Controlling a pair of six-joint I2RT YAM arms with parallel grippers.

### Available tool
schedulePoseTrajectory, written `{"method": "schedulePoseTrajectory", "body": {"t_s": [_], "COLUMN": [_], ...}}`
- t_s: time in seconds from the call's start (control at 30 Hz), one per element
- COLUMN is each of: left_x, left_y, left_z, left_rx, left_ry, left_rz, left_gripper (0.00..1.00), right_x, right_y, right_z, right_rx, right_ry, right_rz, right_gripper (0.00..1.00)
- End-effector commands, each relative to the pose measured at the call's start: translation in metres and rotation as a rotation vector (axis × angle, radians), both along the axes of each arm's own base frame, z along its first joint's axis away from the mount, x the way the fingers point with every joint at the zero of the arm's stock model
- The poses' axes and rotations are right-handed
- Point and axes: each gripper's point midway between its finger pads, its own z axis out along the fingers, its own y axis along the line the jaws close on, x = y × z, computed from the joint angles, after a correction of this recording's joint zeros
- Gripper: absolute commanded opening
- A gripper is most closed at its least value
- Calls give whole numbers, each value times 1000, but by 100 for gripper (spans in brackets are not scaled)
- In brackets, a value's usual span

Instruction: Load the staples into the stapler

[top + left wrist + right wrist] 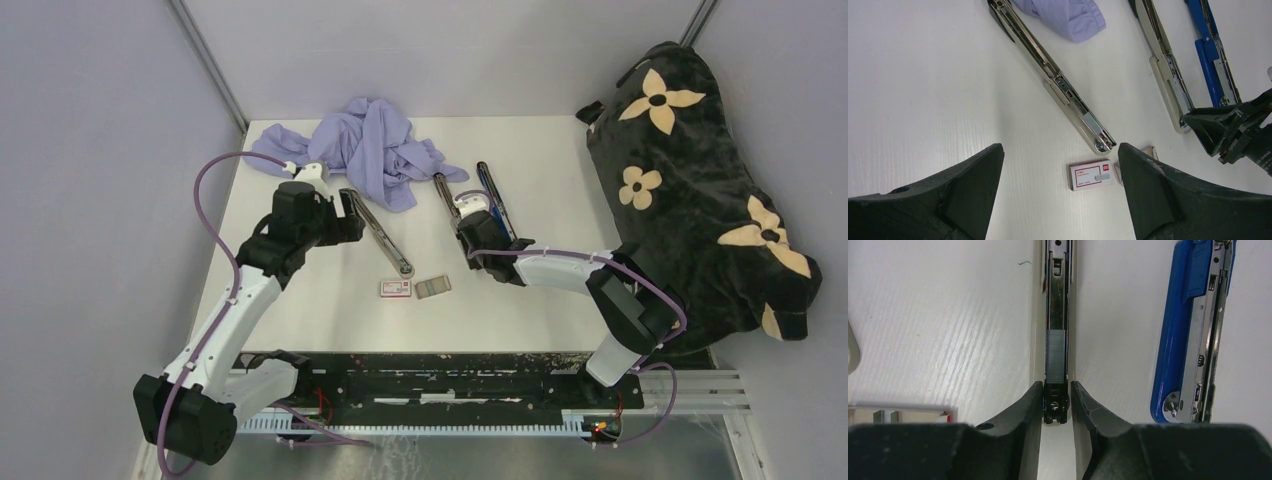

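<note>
My right hand [1056, 387] — fingers nearly together astride the stapler [1058, 300] nose, pinch I cannot tell | staples [1056, 356] strip in its rail just ahead, long axis straight away | left hand [1060, 150] spread wide — farther.

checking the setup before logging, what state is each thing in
left stapler: opened flat
middle stapler: opened flat, grey strip in its channel
blue stapler: opened flat
staple tray: out of its box, beside it
red-and-white box: lying flat
purple cloth: crumpled
left gripper: open, holding nothing
right gripper: fingers narrowly straddle the middle stapler's tip, contact unclear
</note>
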Motion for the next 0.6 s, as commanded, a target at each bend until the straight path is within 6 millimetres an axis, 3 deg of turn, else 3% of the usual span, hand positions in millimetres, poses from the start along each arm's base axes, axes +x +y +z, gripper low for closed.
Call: {"method": "schedulePoseTrajectory", "body": {"t_s": [0.0, 0.3, 0.57], "left_x": [5, 1, -11], "left_y": [-4, -21, -45], "left_z": [7, -6, -46], "left_rx": [-51, -129, -268], "left_ry": [-18, 44, 196], "left_rz": [19, -29, -39], "left_gripper": [91, 91, 90], "right_x": [7, -4, -31], "right_y": [10, 22, 43], "right_z": [32, 74, 75], "right_rx": [46, 108, 136], "right_ry": [-36, 2, 147], "right_rz": [6, 66, 93], "right_gripper": [34, 45, 48]}}
